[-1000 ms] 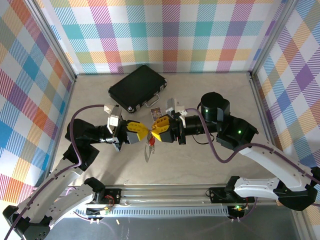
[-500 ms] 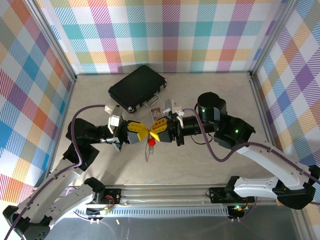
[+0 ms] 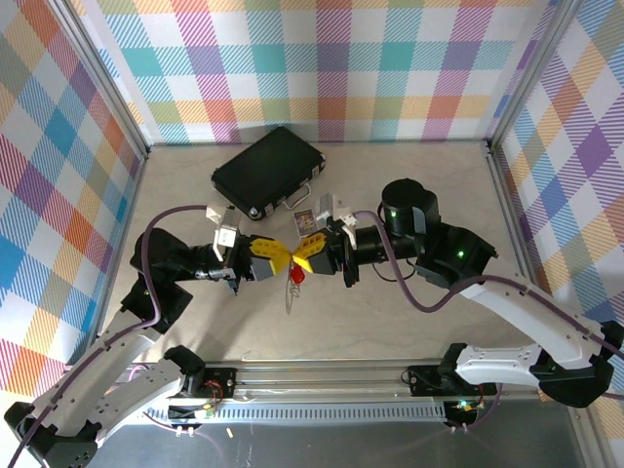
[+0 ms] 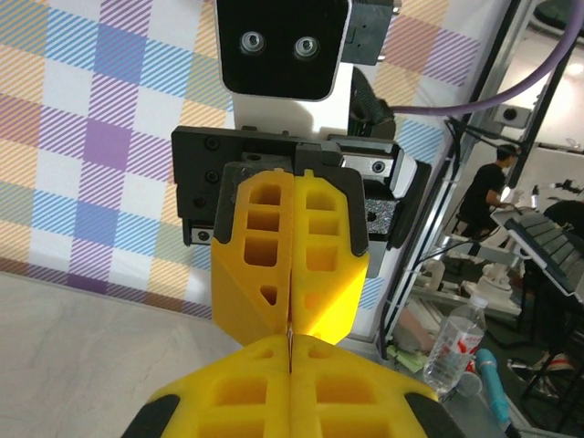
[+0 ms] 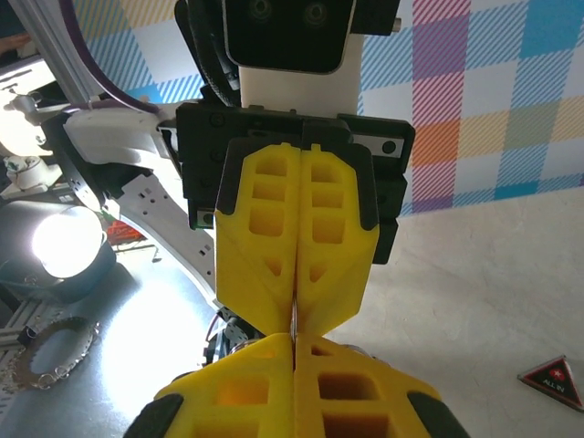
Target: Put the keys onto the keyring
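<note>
Top external: keyring (image 3: 289, 296), keys (image 3: 295, 277) beneath fingers (image 3: 273, 255)

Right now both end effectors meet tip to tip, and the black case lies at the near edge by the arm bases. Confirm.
The top external view shows the black case at the far side, near the back wall. The left end effector and right end effector do meet tip to tip.

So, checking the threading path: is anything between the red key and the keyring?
Nothing visible: the key hangs right by the keyring, under the meeting tips of the left gripper and right gripper. Whether it's threaded is unclear.
</note>
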